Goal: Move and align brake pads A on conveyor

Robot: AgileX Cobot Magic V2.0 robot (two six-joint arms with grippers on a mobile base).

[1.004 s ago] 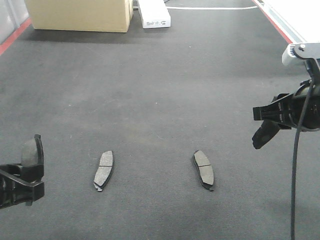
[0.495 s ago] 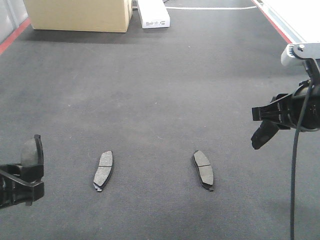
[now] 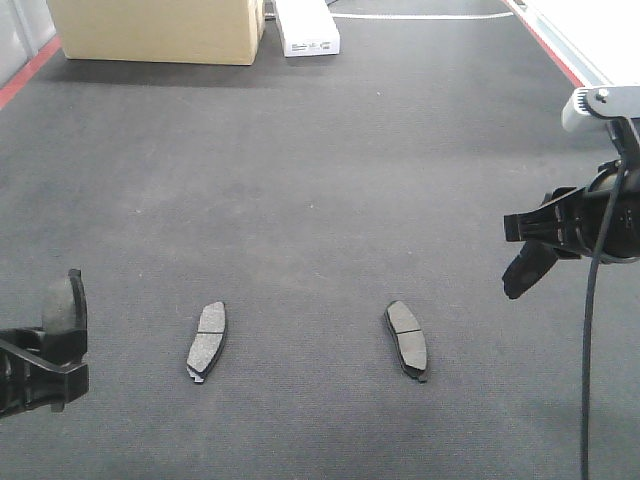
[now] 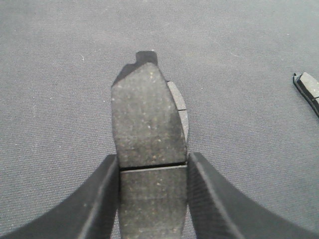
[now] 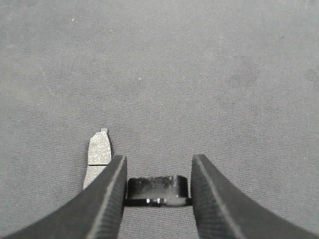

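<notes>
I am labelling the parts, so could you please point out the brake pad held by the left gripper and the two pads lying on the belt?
Held pad (image 4: 148,114), left wrist view, friction face.
Left lying pad (image 3: 207,341), front view, centre.
Right lying pad (image 3: 407,338), front view, centre.

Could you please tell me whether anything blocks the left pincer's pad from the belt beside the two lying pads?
Nothing visible does. The left pincer holds its pad above bare belt; the nearest lying pad is off to its right, the other farther.
</notes>
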